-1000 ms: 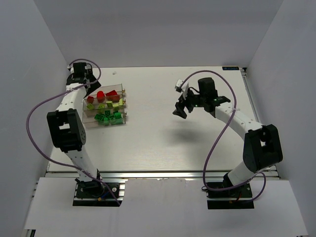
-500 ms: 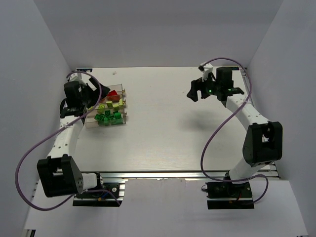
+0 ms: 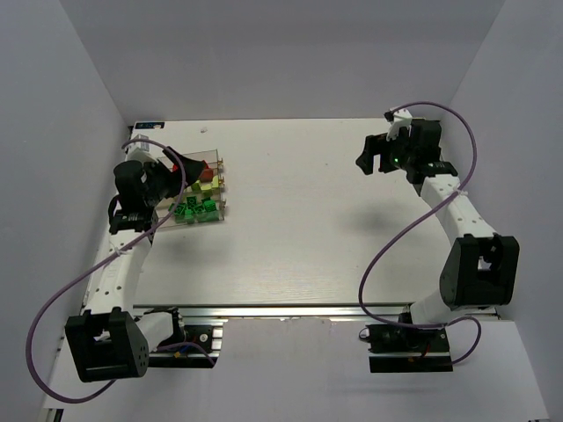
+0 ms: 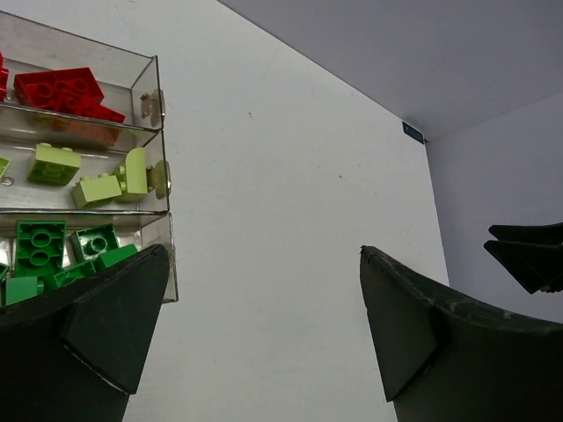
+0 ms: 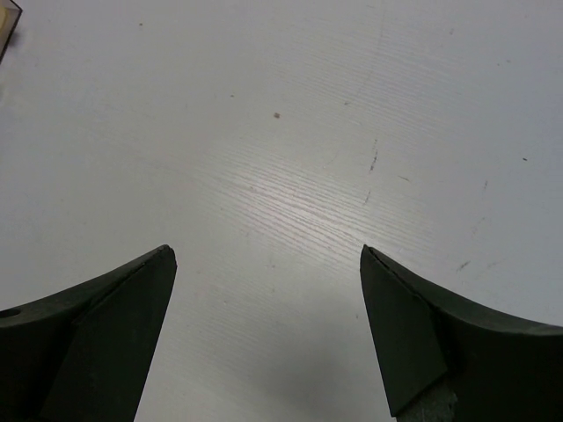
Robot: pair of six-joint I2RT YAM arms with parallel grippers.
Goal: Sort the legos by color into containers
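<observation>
**Both tools wide, bricks lying sorted in the tray**

The left tool [image 4: 264, 255] stands wide with nothing between its fingers. The tray [image 4: 167, 237] lies just ahead of it and to its left. In the wrist view the left finger [image 4: 114, 325] overlaps the tray's near corner; whether they touch cannot be told. The right tool [image 5: 268, 251] is also wide and holds nothing. It hangs over bare bench [image 5: 290, 132], well apart from the tray, on the opposite side.

The bench is white with a faint wood grain and a few small dark specks. Plain grey-lilac walls [image 3: 281, 53] close it in on three sides.

The tray is clear, slightly smoky plastic, split into narrow rows side by side. Seen from the left tool, the farthest row holds red bricks [image 4: 60, 90], the middle row lime bricks [image 4: 54, 163] and the nearest row green bricks [image 4: 37, 246]. The bricks are studded and lie at loose angles, some tipped on their sides. Each row shows one colour only.
</observation>
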